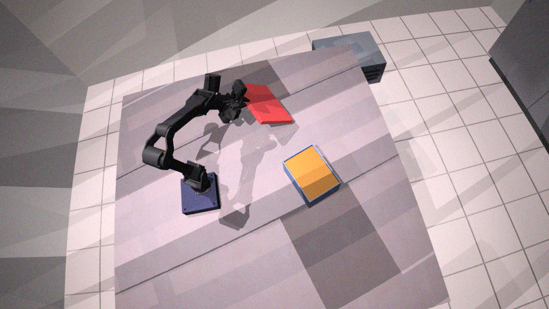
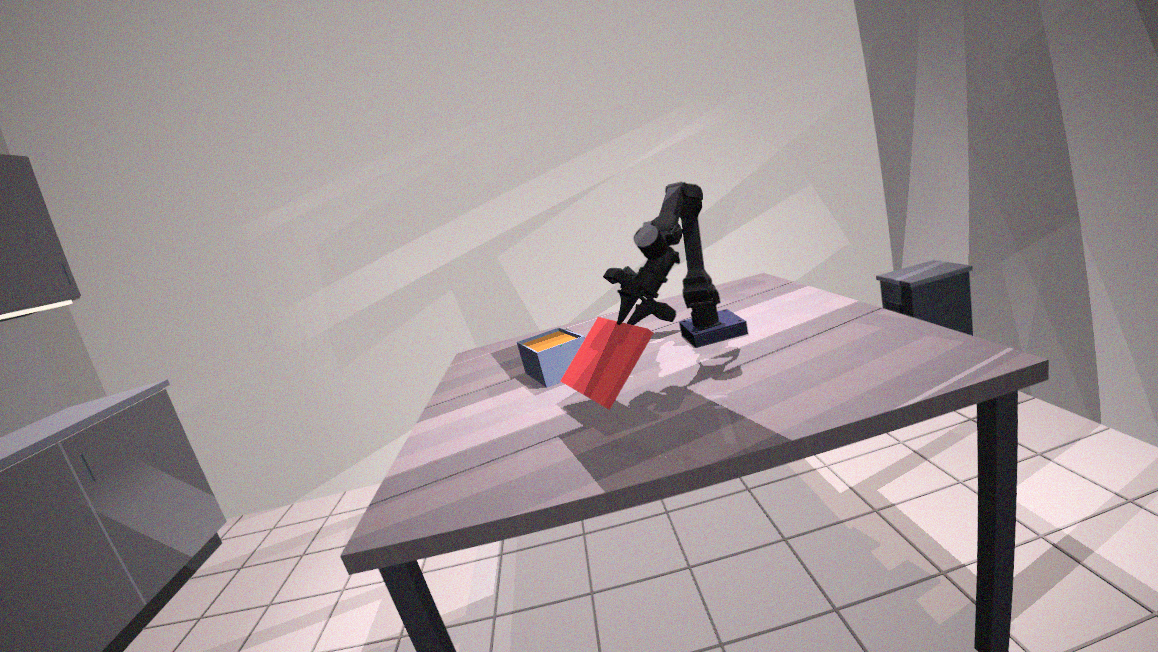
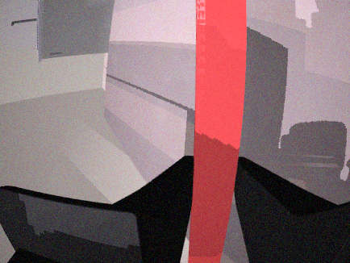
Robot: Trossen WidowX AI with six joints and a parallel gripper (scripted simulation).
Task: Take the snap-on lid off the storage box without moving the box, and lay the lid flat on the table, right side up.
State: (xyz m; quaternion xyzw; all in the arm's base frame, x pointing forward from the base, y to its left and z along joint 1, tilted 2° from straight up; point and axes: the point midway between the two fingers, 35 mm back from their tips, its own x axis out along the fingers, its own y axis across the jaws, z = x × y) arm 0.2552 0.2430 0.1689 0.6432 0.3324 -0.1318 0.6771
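The red lid is off the box and steeply tilted, its far end hanging low toward the table. My gripper is shut on one edge of the lid, which shows edge-on between the fingers in the wrist view. The lid's shadow lies on the table beside it; whether its lowest corner touches the table I cannot tell. The blue storage box stands upright and open on the table, with an orange interior. The lid overlaps the box's side in the exterior view.
The wooden table carries the arm's dark blue base. The box stands to the right of the base in the top view. A grey cabinet stands beyond the table's far edge on the floor.
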